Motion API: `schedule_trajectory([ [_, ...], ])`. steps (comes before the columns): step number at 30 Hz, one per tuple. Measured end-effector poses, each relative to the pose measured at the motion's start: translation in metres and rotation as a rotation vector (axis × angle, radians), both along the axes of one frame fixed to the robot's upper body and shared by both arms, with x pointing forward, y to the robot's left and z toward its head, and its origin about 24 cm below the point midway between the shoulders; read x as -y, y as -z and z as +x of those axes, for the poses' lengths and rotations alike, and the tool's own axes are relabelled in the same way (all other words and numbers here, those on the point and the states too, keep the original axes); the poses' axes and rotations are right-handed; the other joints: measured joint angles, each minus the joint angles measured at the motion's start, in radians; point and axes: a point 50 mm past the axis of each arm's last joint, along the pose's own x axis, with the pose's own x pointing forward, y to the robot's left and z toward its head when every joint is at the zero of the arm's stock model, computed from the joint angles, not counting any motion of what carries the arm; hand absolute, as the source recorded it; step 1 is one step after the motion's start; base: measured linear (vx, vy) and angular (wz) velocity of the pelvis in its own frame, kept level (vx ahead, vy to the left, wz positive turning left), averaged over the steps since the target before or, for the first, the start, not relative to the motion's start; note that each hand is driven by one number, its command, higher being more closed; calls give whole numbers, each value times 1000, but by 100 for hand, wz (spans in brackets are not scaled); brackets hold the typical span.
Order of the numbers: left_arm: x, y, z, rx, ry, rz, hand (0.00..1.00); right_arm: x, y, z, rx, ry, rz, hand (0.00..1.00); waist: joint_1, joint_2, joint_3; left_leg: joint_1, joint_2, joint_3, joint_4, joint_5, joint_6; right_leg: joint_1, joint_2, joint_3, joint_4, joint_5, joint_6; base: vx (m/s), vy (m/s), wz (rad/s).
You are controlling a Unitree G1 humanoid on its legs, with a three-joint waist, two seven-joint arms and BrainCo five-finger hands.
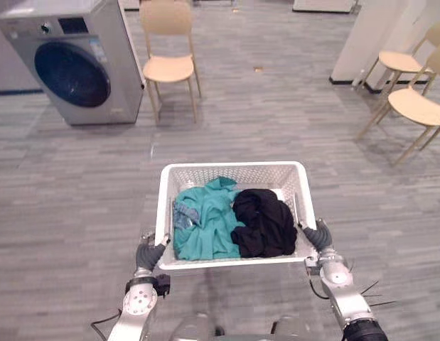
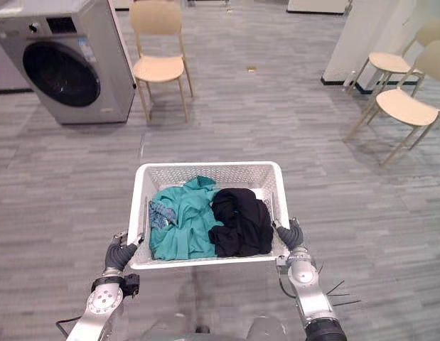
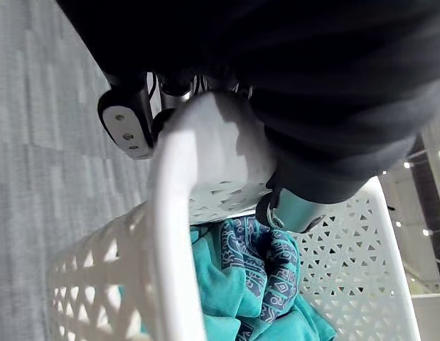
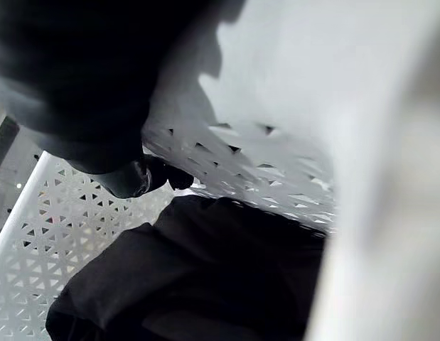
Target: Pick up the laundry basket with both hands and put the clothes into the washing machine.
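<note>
White laundry basket [image 1: 231, 168] held between the two hands, over grey floor [image 1: 276, 121]; left hand [image 1: 149, 253] clamps the left rim, thumb inside, fingers outside; right hand [image 1: 316, 237] pinches the right wall, thumb hooked inside; teal garment [image 1: 209, 222] and black garment [image 1: 264, 222] lie in the basket; washing machine [image 1: 77, 60], door closed, stands well ahead on the left, beside a chair [image 1: 168, 67].

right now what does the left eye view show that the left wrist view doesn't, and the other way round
Left eye view: the washing machine far left, a chair beside it, two chairs far right, the black garment, the right hand. Left wrist view: the left hand up close, curled over the rim, thumb inside the wall. Both: the laundry basket, teal garment, blue patterned cloth.
</note>
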Motion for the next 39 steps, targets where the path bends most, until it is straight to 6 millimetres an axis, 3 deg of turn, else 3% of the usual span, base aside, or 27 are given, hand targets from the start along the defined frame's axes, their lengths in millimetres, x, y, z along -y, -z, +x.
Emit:
schedule_trajectory([
  [1,0,-1,2,6,3,1,100,1,-1,0,4,-1,-4,100,-6,9,0,27,4,-6,-26,-3,-7,-28,22,-16,-103,5,-7,716,78,31],
  [2,1,-3,5,15,10,9,100,2,-2,0,5,-1,-6,100,-43,16,0,79,7,-35,-67,-11,-24,-67,75,-30,-456,95,1,596,29,58],
  [4,2,-4,7,21,18,9,100,3,0,-4,-3,7,-4,100,-71,-3,3,141,-16,-79,-95,-24,-48,-92,91,-6,-737,221,33,656,-35,71],
  [5,3,-4,7,18,27,24,100,5,3,-8,-15,12,-6,100,-84,-17,-1,194,-28,-109,-106,-50,-88,-118,98,26,-821,265,21,718,-90,80],
  [7,5,2,4,-7,43,45,100,6,12,-20,-60,25,-3,100,-97,-27,-18,281,-29,-165,-76,-76,-130,-112,111,50,-797,322,-73,914,-171,84],
  [8,11,9,1,-34,40,20,100,11,16,-25,-81,39,-11,100,-106,13,-39,278,12,-201,30,-84,-142,-122,122,58,-685,456,-109,1055,-249,62],
  [9,18,13,0,-48,34,-9,100,17,15,-26,-85,43,-30,100,-101,82,-54,198,75,-191,246,-66,-154,-129,152,20,-583,404,-103,838,-196,48],
  [10,20,14,0,-47,32,-18,100,19,12,-24,-72,42,-37,100,-98,117,-49,129,121,-172,407,1,-178,-112,174,3,-556,354,-111,804,-179,8],
  [12,19,18,0,-67,30,-22,100,19,8,-19,-64,30,-45,100,-50,146,-35,-43,247,-93,807,292,-183,27,237,10,-592,270,-117,776,-150,-23],
  [15,17,14,3,-39,30,-21,100,17,0,-15,-27,38,-22,100,-20,102,2,-233,304,-4,1005,110,-102,291,248,39,-786,262,-121,732,-101,-15],
  [18,15,7,5,2,26,-24,100,16,-9,-8,16,34,-21,100,-3,73,15,-386,271,23,817,33,-109,414,223,55,-905,244,-93,549,61,-17],
  [20,15,4,7,18,18,-28,100,15,-13,-3,36,30,-22,100,8,64,20,-463,215,22,432,42,-138,462,178,66,-931,193,-48,606,206,-13],
  [21,15,4,6,18,18,-30,100,15,-13,-3,34,29,-23,100,8,66,20,-477,182,-8,180,107,-194,503,154,66,-952,164,-15,567,246,-5],
  [22,14,2,5,22,19,-26,100,15,-12,-3,31,28,-23,100,14,72,19,-474,182,-12,81,235,-211,541,148,80,-978,135,10,570,262,-9],
  [23,13,2,4,23,16,-25,100,13,-11,-3,28,25,-20,100,19,74,14,-468,173,3,103,262,-192,560,142,92,-984,118,9,731,338,-1],
  [24,12,0,5,29,10,-25,100,12,-12,-2,30,22,-19,100,12,43,10,-487,132,9,174,214,-113,589,99,90,-986,101,4,766,364,23],
  [25,14,0,5,29,13,-29,100,15,-13,-1,33,21,-29,100,8,37,8,-510,113,5,254,149,-41,600,77,92,-963,111,36,787,363,31],
  [26,15,0,5,26,11,-32,100,15,-13,-1,30,21,-31,100,10,36,8,-513,112,7,296,115,-23,596,69,98,-924,107,45,651,303,18],
  [28,14,3,0,6,7,-30,100,14,-7,-3,8,20,-21,100,16,33,7,-475,108,15,362,15,-9,508,38,130,-628,71,100,538,271,-5],
  [29,9,4,-2,-6,12,-8,100,9,0,-6,-19,26,1,100,13,4,10,-402,78,28,351,-28,-5,380,5,191,-257,103,194,572,253,6],
  [30,6,5,-3,-23,15,7,100,6,8,-10,-50,32,14,100,8,-12,8,-330,51,29,324,-52,-5,302,-13,208,-24,117,207,591,215,11],
  [31,5,6,-4,-31,15,12,100,5,12,-11,-66,36,20,100,7,-17,9,-281,39,32,296,-60,-5,267,-20,199,68,108,184,611,171,-1],
  [33,3,6,-4,-36,17,24,100,3,17,-14,-88,29,30,100,3,-5,14,-85,6,35,117,-62,-6,131,2,136,138,36,57,587,148,-17],
  [36,3,4,-1,-28,29,33,100,4,16,-15,-79,24,38,100,-47,17,8,60,3,-6,-24,-62,-10,-40,75,28,-193,11,0,629,100,30],
  [37,4,4,1,-26,37,33,100,6,16,-17,-79,28,37,100,-62,18,8,83,3,-27,-45,-64,-17,-60,87,20,-313,45,4,619,15,91],
  [38,6,4,6,-23,50,35,100,8,15,-20,-79,35,39,100,-85,3,6,135,-11,-64,-88,-69,-31,-83,97,9,-608,167,30,774,-29,87],
  [39,6,4,6,-25,54,39,100,9,15,-21,-78,36,37,100,-95,-17,5,183,-29,-91,-110,-85,-58,-109,95,10,-736,241,33,672,-58,83],
])
